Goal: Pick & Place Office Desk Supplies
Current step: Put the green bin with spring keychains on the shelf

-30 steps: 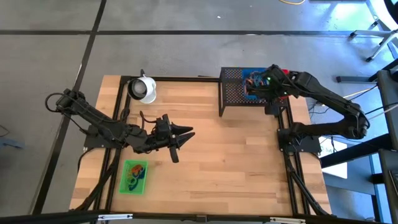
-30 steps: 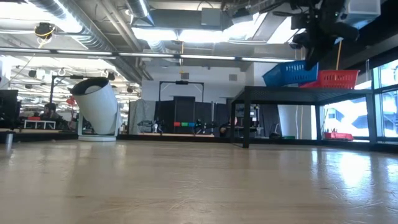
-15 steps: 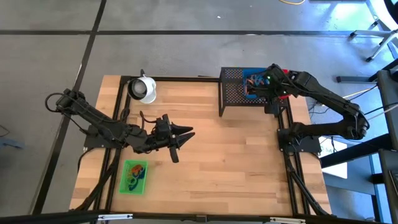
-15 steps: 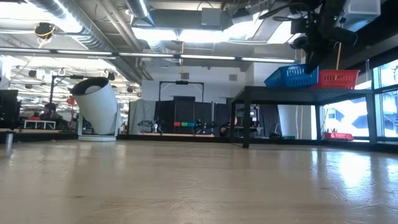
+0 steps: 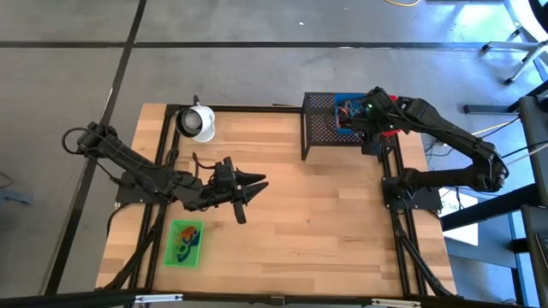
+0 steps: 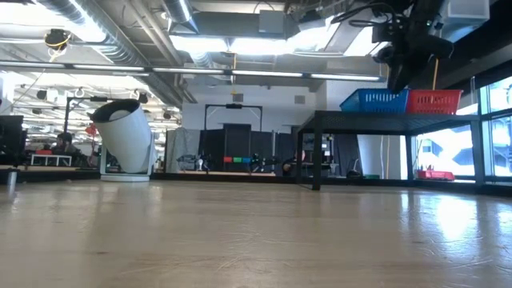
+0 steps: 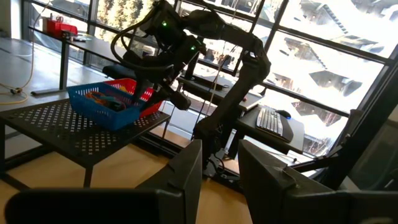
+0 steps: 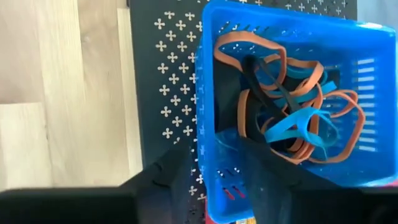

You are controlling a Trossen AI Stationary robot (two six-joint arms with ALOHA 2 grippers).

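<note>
The right gripper hangs over the small blue plastic tray of coloured rubber bands on the black mesh rack at the table's far right corner, fingers parted around its wall. The tray looks just set down; next, lift clear. The left gripper, fingers apart and empty, waits above bare wood near the table's centre.

Beyond your wooden surface you look into a workshop hall: ceiling light strips at upper centre, exposed ducts upper left. Bright windows fill the right edge, and grey floor surrounds the surface.
</note>
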